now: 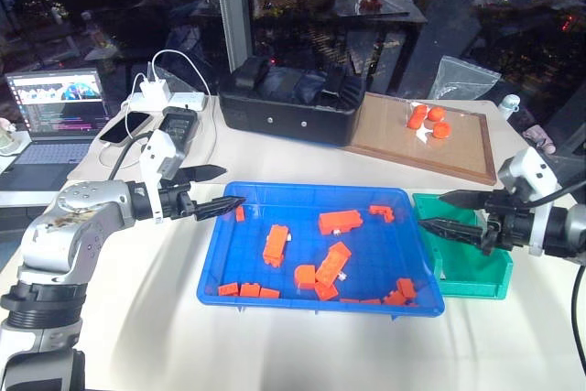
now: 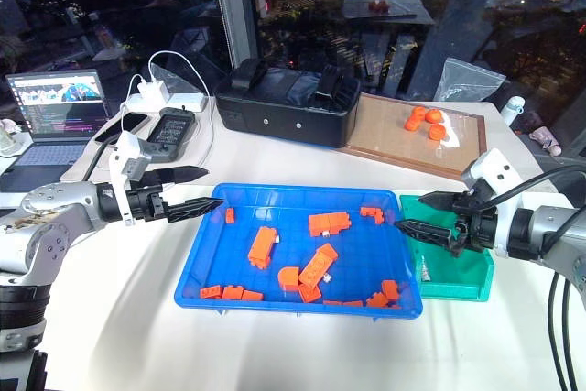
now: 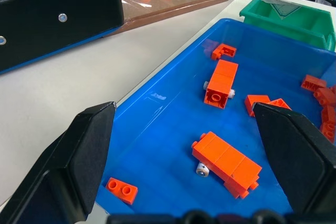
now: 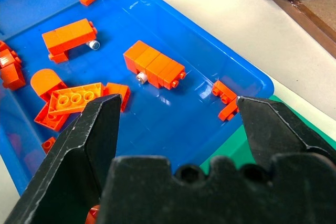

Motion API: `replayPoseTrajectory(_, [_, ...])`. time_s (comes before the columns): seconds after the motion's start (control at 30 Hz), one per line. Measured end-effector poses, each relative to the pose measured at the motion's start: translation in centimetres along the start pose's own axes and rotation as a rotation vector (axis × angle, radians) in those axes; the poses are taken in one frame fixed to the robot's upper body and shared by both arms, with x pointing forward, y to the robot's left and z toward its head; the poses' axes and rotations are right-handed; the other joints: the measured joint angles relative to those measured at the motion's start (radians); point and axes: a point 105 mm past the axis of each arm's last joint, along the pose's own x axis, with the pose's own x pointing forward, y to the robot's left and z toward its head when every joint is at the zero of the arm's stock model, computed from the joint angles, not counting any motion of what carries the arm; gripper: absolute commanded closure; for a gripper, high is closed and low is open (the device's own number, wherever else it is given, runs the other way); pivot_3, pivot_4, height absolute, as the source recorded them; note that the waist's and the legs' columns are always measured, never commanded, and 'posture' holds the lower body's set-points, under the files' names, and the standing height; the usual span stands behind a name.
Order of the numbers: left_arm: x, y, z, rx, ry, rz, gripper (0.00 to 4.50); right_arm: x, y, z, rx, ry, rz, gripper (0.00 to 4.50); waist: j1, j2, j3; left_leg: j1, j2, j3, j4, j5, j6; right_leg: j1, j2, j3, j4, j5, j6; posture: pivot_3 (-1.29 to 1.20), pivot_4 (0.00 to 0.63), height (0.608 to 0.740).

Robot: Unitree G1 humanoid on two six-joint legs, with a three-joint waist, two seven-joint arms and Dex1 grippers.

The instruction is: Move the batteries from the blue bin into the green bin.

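Note:
The blue bin (image 1: pixel 220 254) lies in the middle of the white table and holds several orange blocks (image 1: pixel 276 244). Silvery battery ends poke out from beside two blocks (image 3: pixel 201 169) (image 3: pixel 206 84), the same two batteries as in the right wrist view (image 4: pixel 94 44) (image 4: pixel 140 77). The green bin (image 1: pixel 476 281) stands against the blue bin's right side. My left gripper (image 1: pixel 229 187) hovers open and empty over the blue bin's back left corner. My right gripper (image 1: pixel 432 210) is open and empty above the seam between the two bins.
A black box (image 1: pixel 288 103) and a wooden-framed board (image 1: pixel 458 148) with orange pieces stand behind the bins. A laptop (image 1: pixel 55 107), a charger with cables (image 1: pixel 160 96) and a handheld device (image 1: pixel 179 125) lie at the back left.

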Motion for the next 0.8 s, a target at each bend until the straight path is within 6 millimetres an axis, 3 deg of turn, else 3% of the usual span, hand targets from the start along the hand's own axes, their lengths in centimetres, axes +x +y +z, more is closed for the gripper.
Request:
replayPoseTrajectory(0.13, [0.1, -0.5, 0.3, -0.009, 0.028, -0.055, 0.00, 0.9, 0.4, 1.0, -0.042, -0.003, 0.043, 0.45, -0.002, 0.000, 0.001, 0.000, 0.000, 0.000, 0.001, 0.000, 0.000, -0.001, 0.001, 0.000, 0.001, 0.000, 0.000, 0.00, 0.150, 0.740])
replayPoseTrajectory(0.23, [0.4, -2.3, 1.7, 0.034, 0.077, -0.189, 0.00, 2.2, 2.0, 2.5, -0.143, 0.020, 0.149, 0.45, -0.009, 0.000, 0.001, 0.000, 0.001, 0.000, 0.001, 0.000, 0.000, 0.000, 0.002, 0.000, 0.000, 0.000, -0.001, 0.00, 0.150, 0.740])
replayPoseTrajectory(0.3, [0.4, -3.5, 1.2, 0.043, 0.139, -0.262, 0.00, 3.3, 3.0, 2.7, -0.196, 0.062, 0.217, 0.45, -0.014, 0.001, 0.000, 0.001, 0.002, 0.000, 0.000, 0.000, 0.000, -0.001, 0.002, 0.000, 0.000, -0.001, -0.003, 0.00, 0.150, 0.740])
replayPoseTrajectory(0.47, [0.5, -6.0, 0.0, 0.038, 0.229, -0.423, 0.00, 6.6, 5.5, 1.5, -0.327, 0.158, 0.395, 0.45, -0.013, 0.001, 0.001, -0.001, 0.003, 0.000, 0.000, 0.000, 0.000, -0.003, 0.006, 0.000, 0.002, -0.002, -0.005, 0.00, 0.150, 0.740])
replayPoseTrajectory(0.57, [0.1, -6.6, -0.2, 0.053, 0.251, -0.452, 0.00, 8.3, 6.7, -0.5, -0.445, 0.226, 0.516, 0.45, -0.008, 0.001, 0.001, -0.001, 0.003, 0.000, 0.001, 0.000, 0.000, -0.003, 0.009, 0.001, 0.002, -0.002, -0.005, 0.00, 0.150, 0.740])
replayPoseTrajectory(0.8, [-0.1, -8.0, -0.9, 0.049, 0.262, -0.500, 0.00, 10.4, 6.1, -0.8, -0.654, 0.258, 0.622, 0.45, -0.011, 0.001, 0.001, 0.000, 0.004, 0.000, 0.006, 0.000, 0.000, -0.004, 0.010, 0.001, 0.010, -0.003, -0.006, 0.00, 0.150, 0.740])
